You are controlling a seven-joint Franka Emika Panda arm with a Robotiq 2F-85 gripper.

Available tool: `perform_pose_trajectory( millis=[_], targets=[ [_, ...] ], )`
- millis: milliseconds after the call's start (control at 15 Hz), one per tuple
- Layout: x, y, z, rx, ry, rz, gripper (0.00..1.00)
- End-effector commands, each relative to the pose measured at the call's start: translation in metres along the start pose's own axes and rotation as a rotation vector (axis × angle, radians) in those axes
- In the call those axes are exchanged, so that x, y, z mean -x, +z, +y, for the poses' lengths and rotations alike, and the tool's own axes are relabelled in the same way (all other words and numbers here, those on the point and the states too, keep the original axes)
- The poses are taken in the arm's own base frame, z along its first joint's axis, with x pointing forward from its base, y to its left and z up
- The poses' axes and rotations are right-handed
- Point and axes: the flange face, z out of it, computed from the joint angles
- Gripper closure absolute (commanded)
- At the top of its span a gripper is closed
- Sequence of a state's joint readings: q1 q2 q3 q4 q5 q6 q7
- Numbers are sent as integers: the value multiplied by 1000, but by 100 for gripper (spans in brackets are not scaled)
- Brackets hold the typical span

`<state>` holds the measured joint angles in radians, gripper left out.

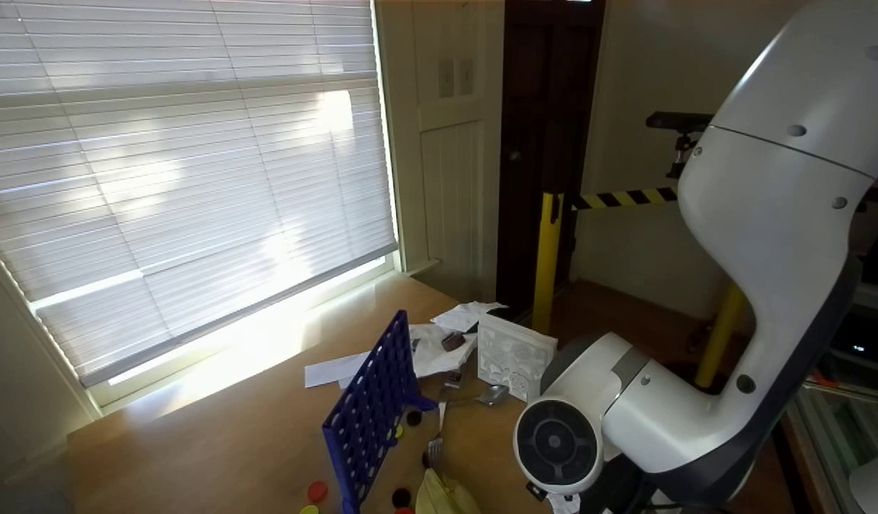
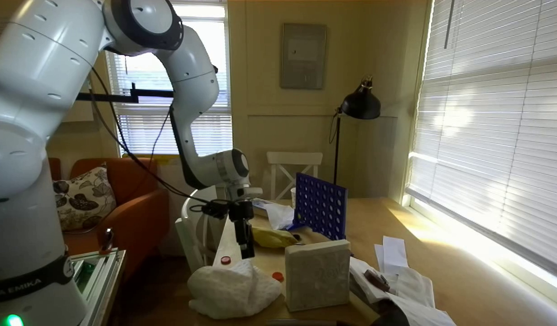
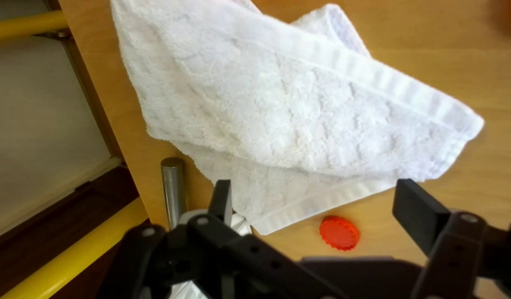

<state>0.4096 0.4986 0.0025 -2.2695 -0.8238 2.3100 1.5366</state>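
Note:
My gripper (image 3: 313, 195) stands open, its black fingers (image 3: 419, 214) wide apart with nothing held between them. A crumpled white towel (image 3: 280, 104) lies on the wooden table, filling much of the wrist view just beyond the fingertips. Seen between the fingers on the table is a red disc (image 3: 339, 233) with a ridged rim. In an exterior view the gripper (image 2: 247, 251) points down just above the bunched towel (image 2: 235, 290); whether it touches cannot be told. A pale square block (image 2: 318, 276) stands upright to the right of the towel there.
A blue upright grid rack (image 1: 371, 410) stands on the table. Near it lie a yellow banana-like thing (image 2: 273, 237), a spoon (image 1: 492, 395), a fork (image 1: 435, 450) and several discs. Papers (image 2: 394, 253) lie by the block. A metal rod (image 3: 173, 189) is near the table edge.

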Motion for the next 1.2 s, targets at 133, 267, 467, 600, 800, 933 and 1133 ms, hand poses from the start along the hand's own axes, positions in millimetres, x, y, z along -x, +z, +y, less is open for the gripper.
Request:
perform_pose_trajectory(
  millis=[133, 267, 467, 600, 800, 933, 1133],
  targets=[
    [4, 15, -9, -32, -16, -7, 0],
    [5, 15, -11, -35, -23, 0, 0],
    [3, 1, -11, -38, -26, 37, 0],
    [0, -10, -14, -52, -36, 72, 0],
    [-5, -11, -23, -79, -58, 77, 0],
    [-6, -8, -28, -90, -64, 63, 0],
    [-2, 0, -31, -85, -68, 39, 0]
  ],
)
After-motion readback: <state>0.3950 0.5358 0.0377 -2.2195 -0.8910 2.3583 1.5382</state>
